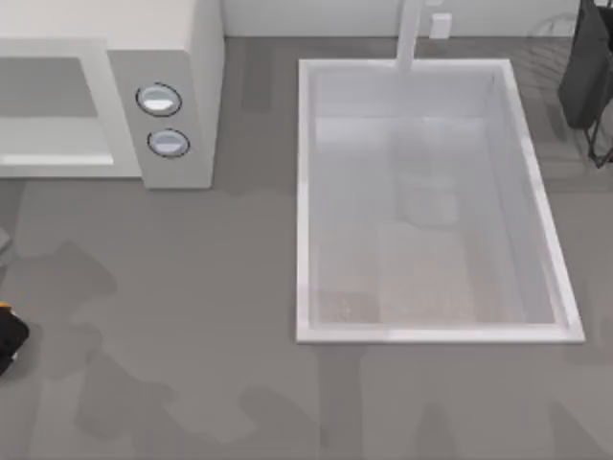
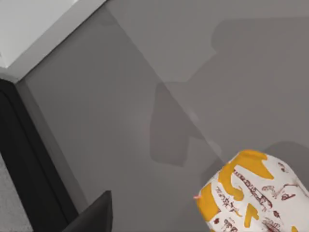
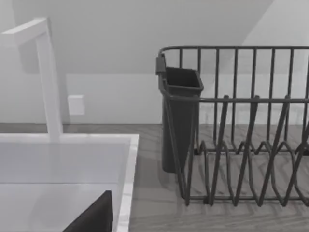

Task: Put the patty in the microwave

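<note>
At the top view's upper left stands the microwave (image 1: 163, 91), its grey cavity facing the bench (image 1: 192, 316); the sink (image 1: 305, 201) lies to its right. Left arm sits at the left edge, its wrist view catching a white can with yellow and red print (image 2: 251, 193) on the grey surface. Right wrist view shows a dark dish rack (image 3: 231, 135) beside the sink. Either tool's opening cannot be told.

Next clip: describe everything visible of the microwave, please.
The microwave is a large off-white box at the counter's far left in the top view, cut off by the picture's edge. Its grey cavity lies open to view, with no door in sight and nothing visible inside. A side panel carries two round silver-blue knobs, one behind the other. It stands upright on the grey counter, left of the white sink basin and apart from it.
</note>
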`<state>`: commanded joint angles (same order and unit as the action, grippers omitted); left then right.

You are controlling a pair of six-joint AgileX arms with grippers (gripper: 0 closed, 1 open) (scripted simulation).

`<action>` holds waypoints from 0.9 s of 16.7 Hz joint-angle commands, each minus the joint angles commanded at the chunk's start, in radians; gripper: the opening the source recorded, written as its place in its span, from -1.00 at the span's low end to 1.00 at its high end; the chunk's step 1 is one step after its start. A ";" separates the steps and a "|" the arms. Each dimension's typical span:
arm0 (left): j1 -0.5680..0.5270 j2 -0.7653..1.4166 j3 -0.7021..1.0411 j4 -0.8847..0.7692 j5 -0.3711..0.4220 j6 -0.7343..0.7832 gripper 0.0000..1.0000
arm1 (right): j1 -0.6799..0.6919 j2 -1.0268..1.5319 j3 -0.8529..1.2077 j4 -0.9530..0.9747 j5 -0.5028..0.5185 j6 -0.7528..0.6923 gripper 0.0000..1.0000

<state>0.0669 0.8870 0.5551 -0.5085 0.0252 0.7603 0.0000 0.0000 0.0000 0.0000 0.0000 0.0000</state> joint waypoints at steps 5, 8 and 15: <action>0.014 0.320 0.208 -0.165 0.000 0.314 1.00 | 0.000 0.000 0.000 0.000 0.000 0.000 1.00; 0.029 0.534 0.339 -0.275 -0.009 0.503 1.00 | 0.000 0.000 0.000 0.000 0.000 0.000 1.00; 0.065 0.778 0.496 -0.445 -0.022 0.711 1.00 | 0.000 0.000 0.000 0.000 0.000 0.000 1.00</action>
<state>0.1322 1.6648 1.0513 -0.9536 0.0036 1.4714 0.0000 0.0000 0.0000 0.0000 0.0000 0.0000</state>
